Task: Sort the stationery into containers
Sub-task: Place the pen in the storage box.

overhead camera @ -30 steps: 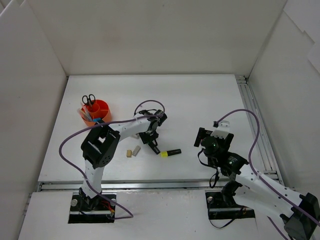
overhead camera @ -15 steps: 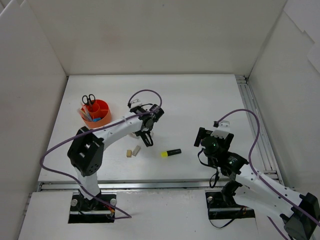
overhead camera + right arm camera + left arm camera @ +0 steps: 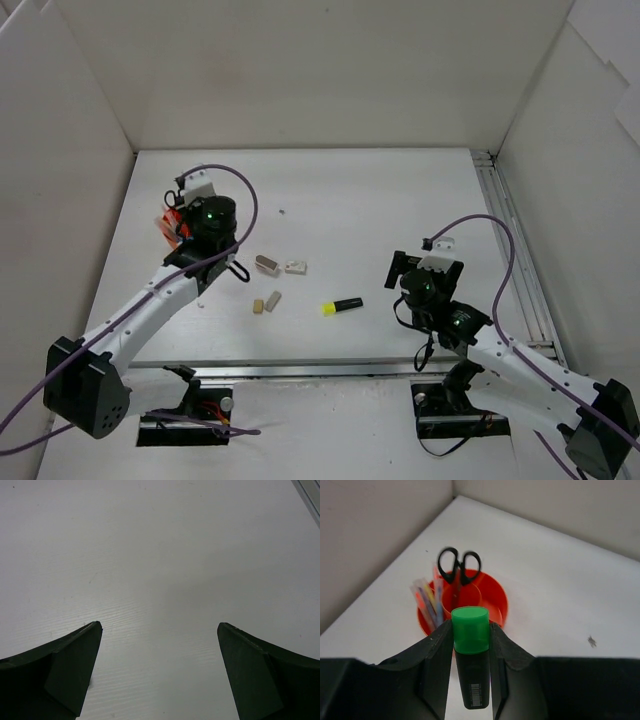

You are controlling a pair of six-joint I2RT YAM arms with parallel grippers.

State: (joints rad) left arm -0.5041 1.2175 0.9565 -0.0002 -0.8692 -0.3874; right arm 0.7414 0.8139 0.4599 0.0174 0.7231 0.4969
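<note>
My left gripper (image 3: 470,628) is shut on a black highlighter with a green cap (image 3: 469,630), held cap-forward just in front of the round orange-red holder (image 3: 495,600). In the holder stand black-handled scissors (image 3: 459,563) and pastel pens (image 3: 427,602). In the top view the left wrist covers most of the holder (image 3: 166,224). A yellow-ended highlighter (image 3: 342,305) lies mid-table. My right gripper (image 3: 159,626) hangs open over bare white table, to the right of that highlighter.
Two beige erasers (image 3: 265,302) and two grey-white pieces (image 3: 280,265) lie between the holder and the yellow highlighter. White walls enclose the table on three sides. A metal rail (image 3: 510,240) runs along the right edge.
The left arm has swung from the table's middle back left to the holder, carrying the green-capped highlighter. The right arm has barely shifted.
</note>
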